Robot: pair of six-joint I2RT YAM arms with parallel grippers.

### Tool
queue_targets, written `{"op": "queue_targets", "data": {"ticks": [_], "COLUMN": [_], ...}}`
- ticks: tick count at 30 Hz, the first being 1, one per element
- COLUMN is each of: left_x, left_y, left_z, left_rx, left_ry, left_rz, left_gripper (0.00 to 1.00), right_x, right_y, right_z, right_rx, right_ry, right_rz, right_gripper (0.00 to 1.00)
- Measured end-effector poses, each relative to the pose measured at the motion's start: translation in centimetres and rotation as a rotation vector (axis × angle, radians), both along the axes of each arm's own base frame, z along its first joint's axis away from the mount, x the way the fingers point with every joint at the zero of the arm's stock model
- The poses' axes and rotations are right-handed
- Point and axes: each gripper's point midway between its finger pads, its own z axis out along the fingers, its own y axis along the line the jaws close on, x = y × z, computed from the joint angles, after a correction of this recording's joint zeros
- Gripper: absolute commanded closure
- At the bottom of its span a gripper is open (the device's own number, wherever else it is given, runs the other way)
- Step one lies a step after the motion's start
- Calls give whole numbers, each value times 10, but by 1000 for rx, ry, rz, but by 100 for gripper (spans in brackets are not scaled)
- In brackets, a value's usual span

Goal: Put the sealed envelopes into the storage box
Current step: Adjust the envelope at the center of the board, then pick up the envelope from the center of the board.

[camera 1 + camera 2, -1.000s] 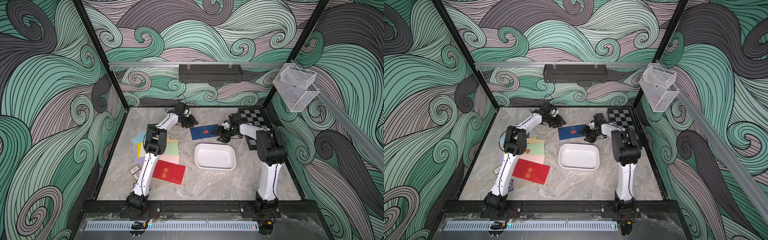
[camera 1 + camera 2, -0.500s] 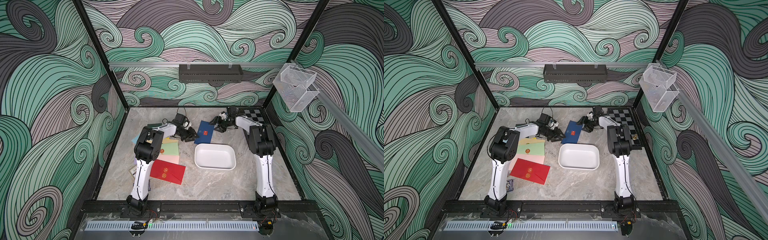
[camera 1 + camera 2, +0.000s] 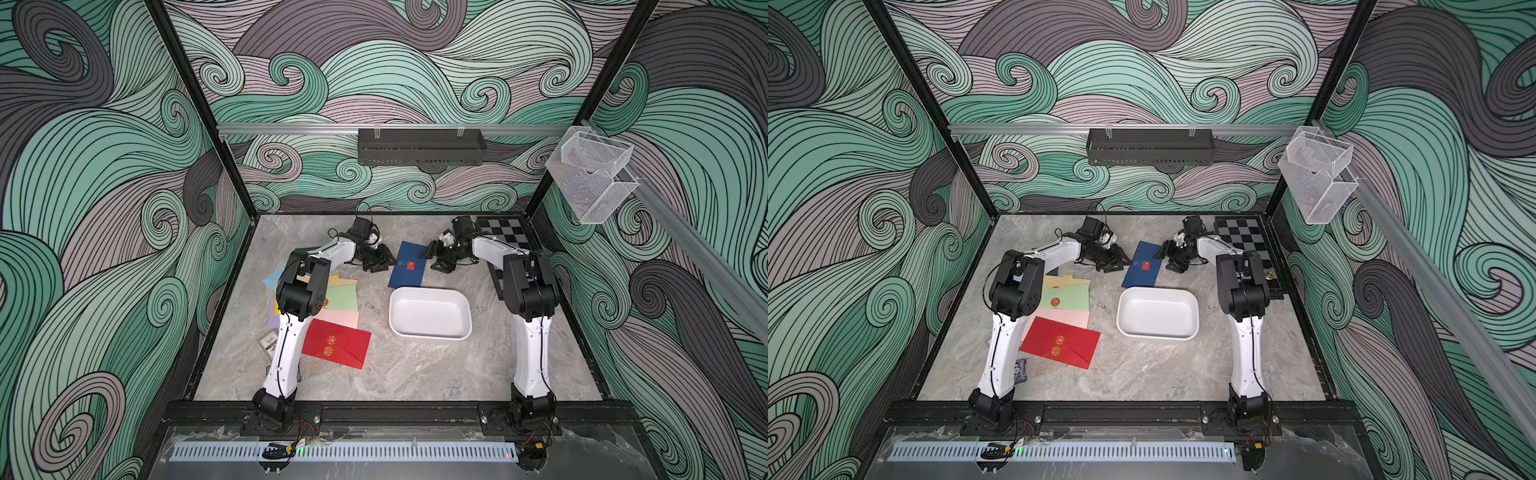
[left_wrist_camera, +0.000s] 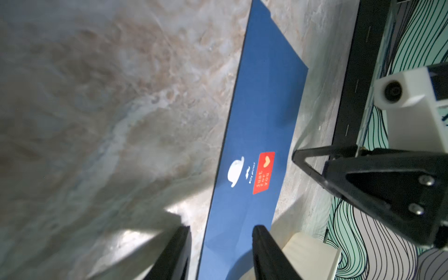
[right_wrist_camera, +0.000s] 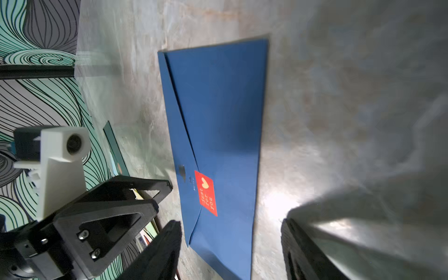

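A dark blue sealed envelope with a red sticker lies flat on the marble table, one short end toward the white storage box. My left gripper stands open at the envelope's left edge, one finger over the paper. Opposite it, my right gripper is open, its fingers on either side of the blue envelope. Neither holds anything. Red, green and pink envelopes lie in a loose pile at the left, partly under the left arm.
A chessboard lies at the back right beside the right arm. Small card packs sit near the left arm's base. A black shelf hangs on the back wall and clear mesh baskets on the right rail.
The blue envelope has turned from lying crosswise to pointing at the box. The left gripper came forward to its left edge; the right gripper swung back, then settled at its right edge.
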Motion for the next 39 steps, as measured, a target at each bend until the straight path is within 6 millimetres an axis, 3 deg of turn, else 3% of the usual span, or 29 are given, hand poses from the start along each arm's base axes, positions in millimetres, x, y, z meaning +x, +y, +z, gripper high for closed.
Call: {"op": "queue_targets", "data": {"ticks": [8,26,28,35,39], "left_x": [-1,-4,-4,-5,-9], "left_y": [-3,-9,-9,-9,-2], "left_z": [-1,-1,-1,0,4], "left_rx": [-16,-69,-69,-73,-66], "left_ry": [4,4,4,1,8], "left_rz": [-9,-28,-28,-29,-19], "left_gripper": [56,55,56,55,50], "right_x": [-1,8,9,8,16], "right_y": [26,49,50,44,41], "right_z": [1,27,29,26,34], "right_rx": [-37,120,138,156,163], "right_ry": [-1,-4,-9,-8,-44], "right_rz": [45,85,86,83,85], "right_gripper": [32,32,40,81,94]}}
